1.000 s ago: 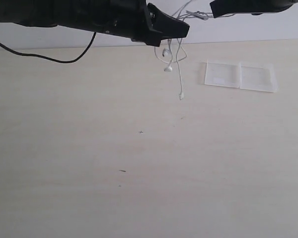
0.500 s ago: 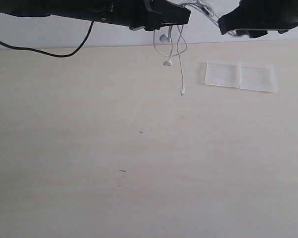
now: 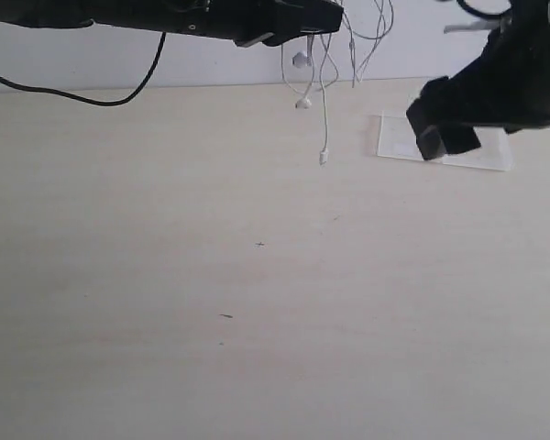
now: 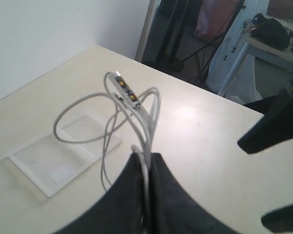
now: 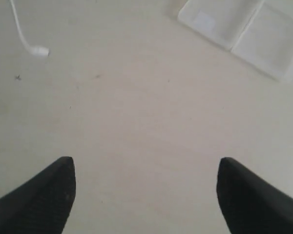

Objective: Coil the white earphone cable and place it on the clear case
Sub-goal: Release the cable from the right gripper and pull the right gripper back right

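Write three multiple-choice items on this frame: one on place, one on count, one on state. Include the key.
1. Where is the clear case?
A. flat on the table
B. lifted in the air
C. standing on edge

2. How many square halves does the clear case show?
A. one
B. two
C. four

3. What state is the right gripper in?
A. shut on something
B. open and empty
C. out of view

Key:
1 A: both wrist views show it lying flat on the tabletop.
2 B: two squares sit joined side by side.
3 B: its fingers stand wide apart with only bare table between them. The white earphone cable hangs from the shut left gripper instead.
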